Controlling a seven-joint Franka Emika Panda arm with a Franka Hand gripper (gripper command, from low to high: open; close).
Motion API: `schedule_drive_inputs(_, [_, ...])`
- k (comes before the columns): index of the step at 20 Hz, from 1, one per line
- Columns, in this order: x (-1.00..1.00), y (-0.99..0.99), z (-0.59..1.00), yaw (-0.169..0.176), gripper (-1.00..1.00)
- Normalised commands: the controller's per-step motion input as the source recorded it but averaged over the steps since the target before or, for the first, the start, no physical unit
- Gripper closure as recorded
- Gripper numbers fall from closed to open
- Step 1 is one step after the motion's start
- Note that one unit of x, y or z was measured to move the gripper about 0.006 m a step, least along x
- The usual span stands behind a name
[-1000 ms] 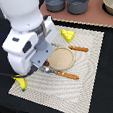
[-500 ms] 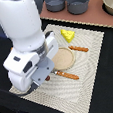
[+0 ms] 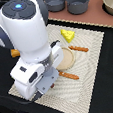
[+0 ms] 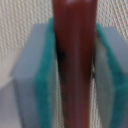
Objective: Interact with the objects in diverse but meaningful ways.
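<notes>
sausage point(image 4: 75, 60): reddish-brown, squeezed between the two green pads point(image 4: 50, 75) | gripper point(image 4: 75, 75): closed tight on the sausage | cheese wedge point(image 3: 67, 35): yellow, on the mat point(image 3: 92, 53) near the tan plate point(image 3: 68, 58) | grey pots point(image 3: 66, 2): at the back, insides hard to see

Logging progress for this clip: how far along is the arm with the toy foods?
In hand: the gripper is shut on the sausage over the mat. Nothing looks placed yet. Left: the cheese lies untouched beside the plate; so do two orange-handled pieces of cutlery.
</notes>
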Motion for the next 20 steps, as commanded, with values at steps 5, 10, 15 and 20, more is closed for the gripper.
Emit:
schedule_drive_inputs(5, [0.37,-0.24,0.95,-0.103,-1.0])
schedule_drive_inputs(10, [-0.18,-0.06,0.76,-0.013,-1.0])
schedule_drive_inputs(15, [-0.76,0.28,0.16,0.021,-1.0])
schedule_drive_inputs(20, [-0.91,0.38,0.01,0.048,-1.0])
